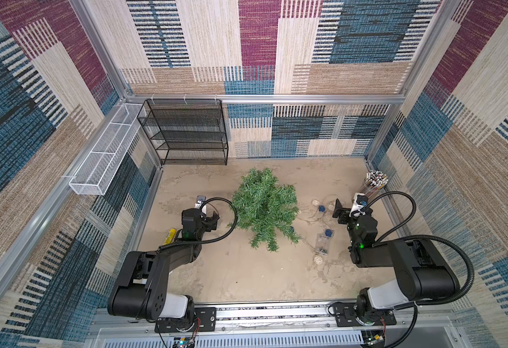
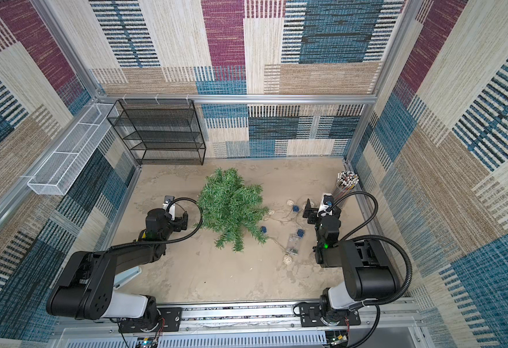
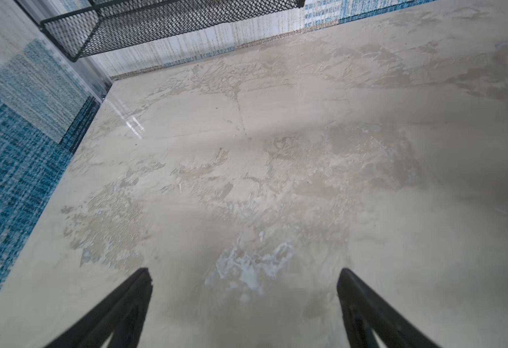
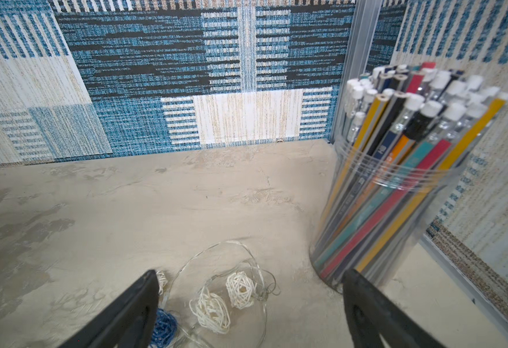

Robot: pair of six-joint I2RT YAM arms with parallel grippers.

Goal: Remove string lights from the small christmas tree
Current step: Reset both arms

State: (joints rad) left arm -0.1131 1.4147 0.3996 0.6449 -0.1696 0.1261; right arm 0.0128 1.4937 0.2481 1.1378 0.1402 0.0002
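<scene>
While left wrist sees only table (image 3: 246,150), right catches string lights (image 4: 240,289); left fingers (image 3: 123,313), right fingers (image 4: 132,310) spread, empty.

Left gripper (image 3: 244,272): black fingers (image 3: 126,310) spread wide apart, with only mottled beige tabletop (image 3: 276,150) showing between and ahead of them. Farther ahead stands a black mesh rack (image 3: 156,27). Blue-patterned wall panels (image 3: 14,150) border the tabletop.
</scene>
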